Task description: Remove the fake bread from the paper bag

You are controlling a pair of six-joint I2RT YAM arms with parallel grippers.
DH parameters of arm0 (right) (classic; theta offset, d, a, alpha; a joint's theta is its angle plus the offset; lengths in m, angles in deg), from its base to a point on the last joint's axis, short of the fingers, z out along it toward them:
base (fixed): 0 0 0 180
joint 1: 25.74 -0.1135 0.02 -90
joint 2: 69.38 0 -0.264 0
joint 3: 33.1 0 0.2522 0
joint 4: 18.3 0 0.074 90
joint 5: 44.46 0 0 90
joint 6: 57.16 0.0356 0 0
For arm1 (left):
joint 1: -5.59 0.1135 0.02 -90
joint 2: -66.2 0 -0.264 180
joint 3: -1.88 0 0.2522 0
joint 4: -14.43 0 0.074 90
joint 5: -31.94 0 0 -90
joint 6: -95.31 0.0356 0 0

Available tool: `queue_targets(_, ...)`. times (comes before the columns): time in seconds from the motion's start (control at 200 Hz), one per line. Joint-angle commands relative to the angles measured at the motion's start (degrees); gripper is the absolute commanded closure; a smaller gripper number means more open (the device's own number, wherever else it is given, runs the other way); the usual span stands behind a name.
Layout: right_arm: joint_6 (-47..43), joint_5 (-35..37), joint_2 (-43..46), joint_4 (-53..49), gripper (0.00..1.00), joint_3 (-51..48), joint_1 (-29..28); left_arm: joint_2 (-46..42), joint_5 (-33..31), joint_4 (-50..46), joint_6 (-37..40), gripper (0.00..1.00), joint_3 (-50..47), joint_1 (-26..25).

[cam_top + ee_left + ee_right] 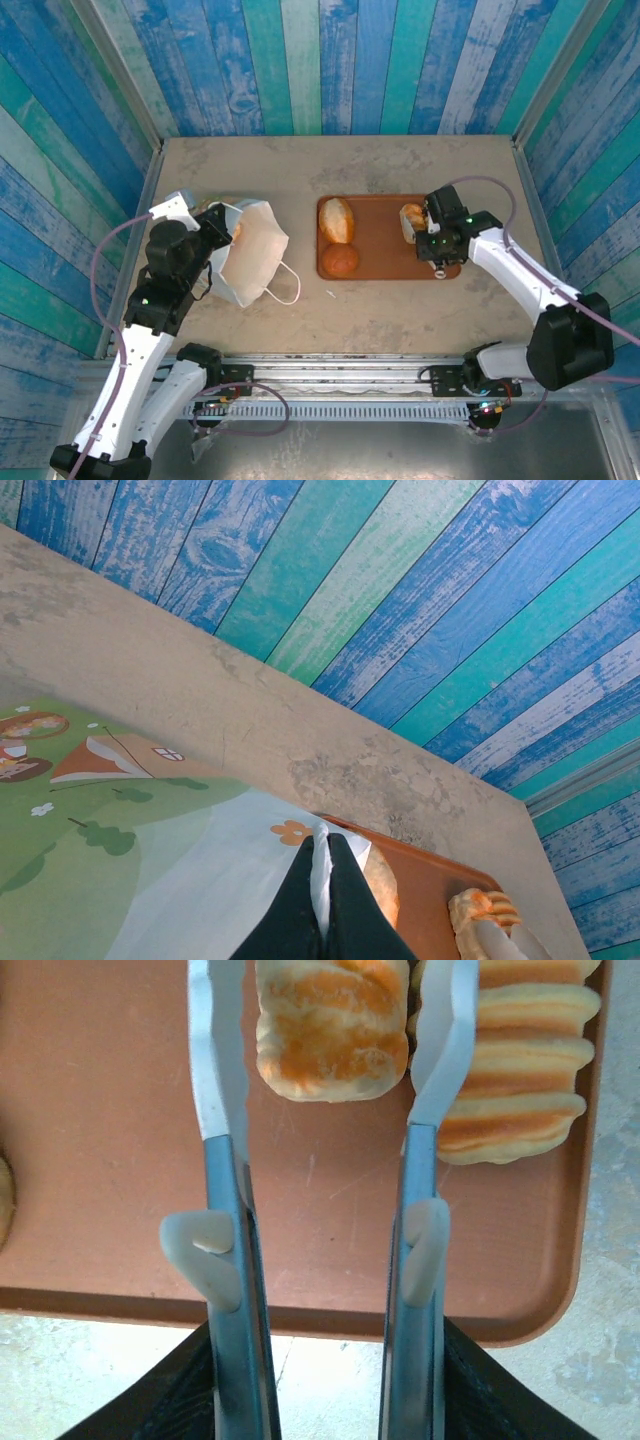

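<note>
A beige, stained table (400,165) carried two things directly: the white paper bag (255,255) lay on its side at the left, and a flat brown tray (385,240) sat near, to its right

Your left arm (150,300) reaches forward on the left side, its claw (322,870) pinched tight on the rim of the paper bag (255,250). Your right arm (510,262) bends inward, its claw (330,1020) low, fingers (215,1050) parted.

white-black arms (128,352), perhaps lilac cables (100,262)
</note>
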Motion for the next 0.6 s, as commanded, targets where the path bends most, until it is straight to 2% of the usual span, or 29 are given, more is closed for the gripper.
queue_targets(0.0,0.26,0.05,3.95,-0.53,0.49,1.75,0.3,-0.36,-0.82,-0.14,-0.22,1.0,-0.19,-0.04)
queue_targets(0.235,-1.47,-0.23,11.67,0.11,0.48,1.67,0.35,0.32,-0.38,0.44,-0.51,1.0,-0.13,-0.04)
queue_targets(0.336,-2.36,-2.67,15.51,2.41,0.48,0.86,0.33,0.31,-0.36,0.61,-0.67,1.0,-0.11,-0.04)
queue_targets(0.486,-3.71,-15.34,19.89,10.19,0.5,-1.32,0.35,0.44,-0.23,0.79,-0.59,1.0,0.1,0.0)
queue_targets(0.596,-3.06,-26.13,19.54,13.74,0.52,-0.87,0.31,0.69,-0.59,0.35,-0.41,1.0,0.31,-0.1)
